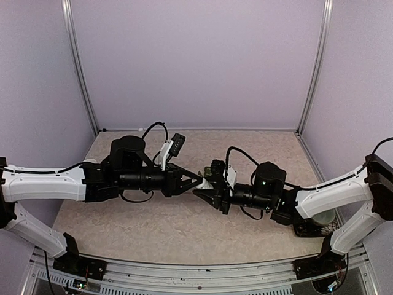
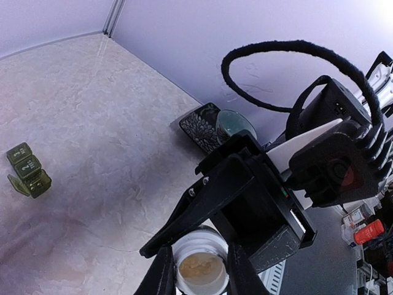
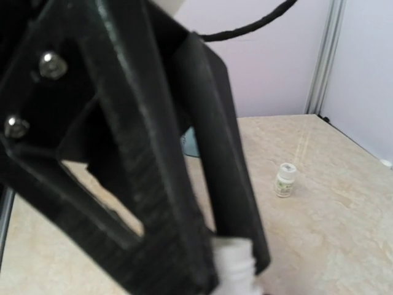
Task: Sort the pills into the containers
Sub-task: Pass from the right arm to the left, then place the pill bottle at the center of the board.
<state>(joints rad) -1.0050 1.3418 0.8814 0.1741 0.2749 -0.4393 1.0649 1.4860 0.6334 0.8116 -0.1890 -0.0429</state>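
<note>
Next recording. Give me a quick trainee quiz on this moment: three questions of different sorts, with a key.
1. True or false: the bottle gripped by the left gripper is capped.
2. Where is the pill box? A: in the left gripper. B: on the table, apart from both arms. C: under the bottle.
3. Fill in: the pill box has ___ joined compartments.

Key
1. False. The mouth is open and the pills show inside.
2. B.
3. Three.
</note>
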